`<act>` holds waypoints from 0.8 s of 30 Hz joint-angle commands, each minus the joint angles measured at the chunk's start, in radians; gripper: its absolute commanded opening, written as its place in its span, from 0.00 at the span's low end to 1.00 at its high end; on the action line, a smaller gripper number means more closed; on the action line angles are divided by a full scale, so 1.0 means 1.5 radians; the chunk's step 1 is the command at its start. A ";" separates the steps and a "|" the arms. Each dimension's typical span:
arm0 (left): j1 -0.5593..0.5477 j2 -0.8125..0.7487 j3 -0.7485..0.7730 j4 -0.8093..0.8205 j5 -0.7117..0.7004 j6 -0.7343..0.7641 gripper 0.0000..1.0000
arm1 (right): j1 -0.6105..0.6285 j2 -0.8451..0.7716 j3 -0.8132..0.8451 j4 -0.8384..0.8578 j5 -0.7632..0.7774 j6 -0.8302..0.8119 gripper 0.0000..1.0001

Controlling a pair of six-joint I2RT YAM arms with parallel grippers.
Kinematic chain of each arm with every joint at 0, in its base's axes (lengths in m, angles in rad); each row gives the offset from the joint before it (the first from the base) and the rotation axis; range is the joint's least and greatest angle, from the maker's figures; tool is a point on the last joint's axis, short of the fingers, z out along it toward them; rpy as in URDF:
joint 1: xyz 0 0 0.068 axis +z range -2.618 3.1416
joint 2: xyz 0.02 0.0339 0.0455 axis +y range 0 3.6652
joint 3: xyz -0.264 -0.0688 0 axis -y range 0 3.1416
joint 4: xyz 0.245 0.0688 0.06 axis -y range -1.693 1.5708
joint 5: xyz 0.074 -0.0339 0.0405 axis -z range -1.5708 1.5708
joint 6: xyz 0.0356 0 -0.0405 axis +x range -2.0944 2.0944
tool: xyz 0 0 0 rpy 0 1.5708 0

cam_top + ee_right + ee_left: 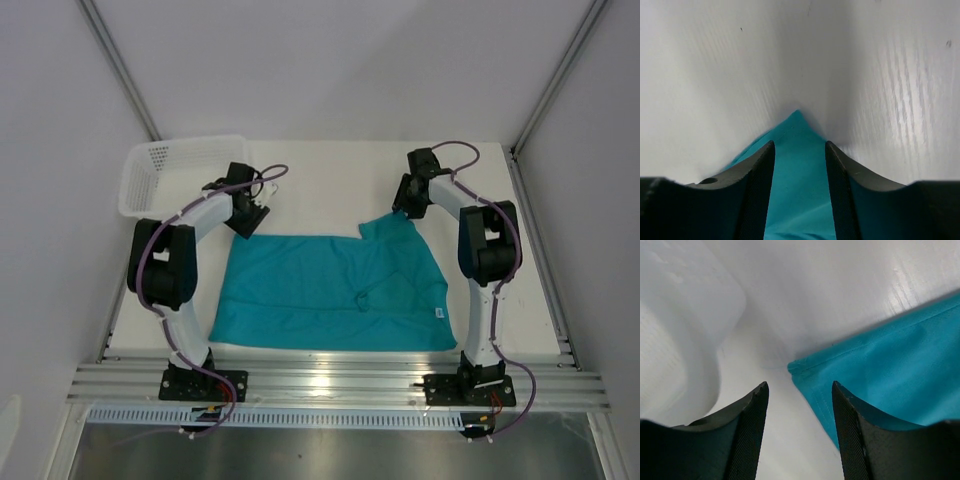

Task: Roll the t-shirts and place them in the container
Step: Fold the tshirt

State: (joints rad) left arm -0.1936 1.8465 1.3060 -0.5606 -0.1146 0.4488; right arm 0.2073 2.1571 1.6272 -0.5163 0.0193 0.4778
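Teal soft cloth short-sleeved t-shirt (320,290) spread flat on white table (330,190), between arms. Left gripper (798,390) at shirt's far-left corner, fingers apart, nothing clamped. Right gripper (800,147) at far-right sleeve, fingers apart, astride sleeve tip. White plastic mesh basket (150,172) at far-left table corner.

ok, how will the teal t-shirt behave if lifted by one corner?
Probably floppy: the teal t-shirt lies flat and creased, so it should drape. Likely light; its hem looks thin. Pushed, it may bunch rather than slide.
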 commanded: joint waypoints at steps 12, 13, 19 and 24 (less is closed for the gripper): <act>0.019 0.035 0.055 -0.040 0.008 -0.015 0.53 | -0.015 -0.046 0.018 0.037 -0.023 -0.136 0.48; 0.021 0.035 0.054 -0.041 0.008 -0.014 0.53 | -0.014 -0.055 0.012 0.047 -0.027 -0.149 0.48; 0.042 0.051 0.050 -0.053 0.021 -0.009 0.52 | -0.016 -0.050 0.011 0.057 -0.046 -0.169 0.48; 0.049 0.069 0.058 -0.055 0.053 0.003 0.52 | -0.019 -0.016 0.014 0.066 -0.041 -0.173 0.50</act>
State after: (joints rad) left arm -0.1310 1.9194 1.3590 -0.6346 -0.0822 0.4454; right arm 0.1848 2.1204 1.6306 -0.4492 -0.0357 0.2462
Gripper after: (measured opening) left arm 0.520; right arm 0.495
